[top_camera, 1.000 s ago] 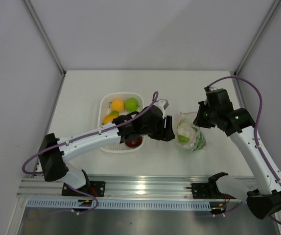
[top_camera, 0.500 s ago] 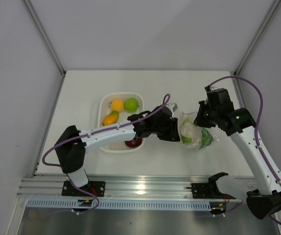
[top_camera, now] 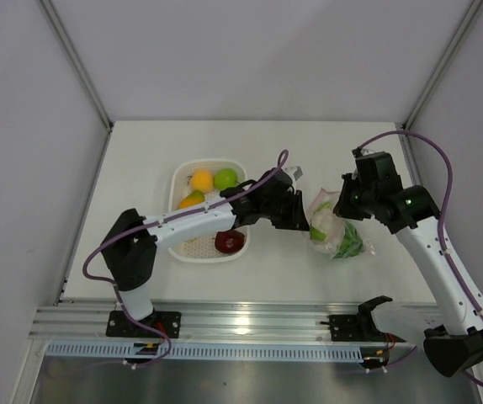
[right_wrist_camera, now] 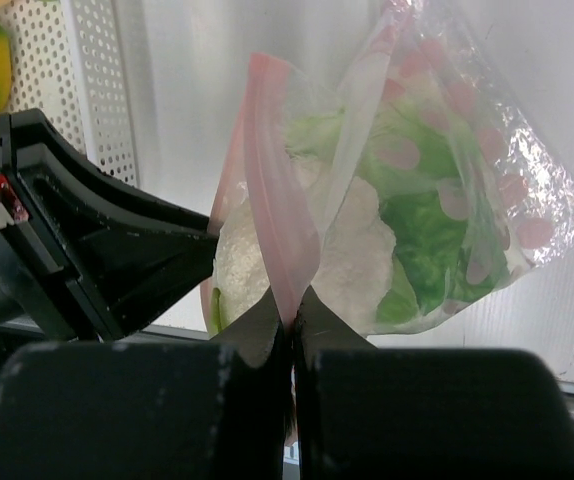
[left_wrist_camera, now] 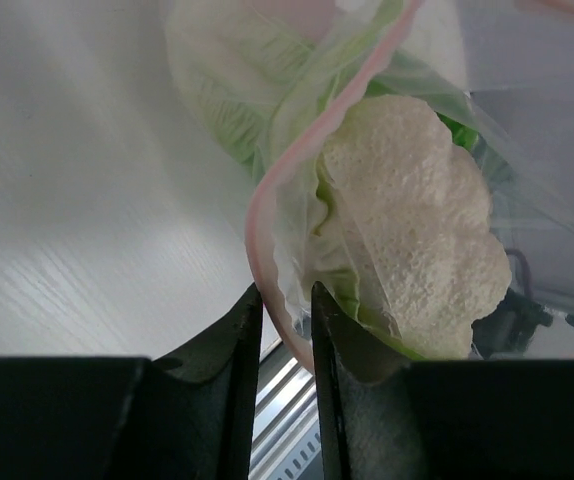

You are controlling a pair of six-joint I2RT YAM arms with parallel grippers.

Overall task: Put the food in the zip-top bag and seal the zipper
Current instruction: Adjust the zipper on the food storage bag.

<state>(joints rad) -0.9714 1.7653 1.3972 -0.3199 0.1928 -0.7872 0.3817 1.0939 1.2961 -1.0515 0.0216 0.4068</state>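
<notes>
My top cam's bright w/ even overhead light; surface (top_camera: 140, 151) nearly blown white, soft shadows under arms, glare on front rail (top_camera: 250, 324). On wrist cams I get left end effector (left_wrist_camera: 285, 295) & right end effector (right_wrist_camera: 289, 300) as black, detail-less shapes; bg soft.

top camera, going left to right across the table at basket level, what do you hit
orange fruit → lime-green fruit → left gripper → zip-top bag
</notes>
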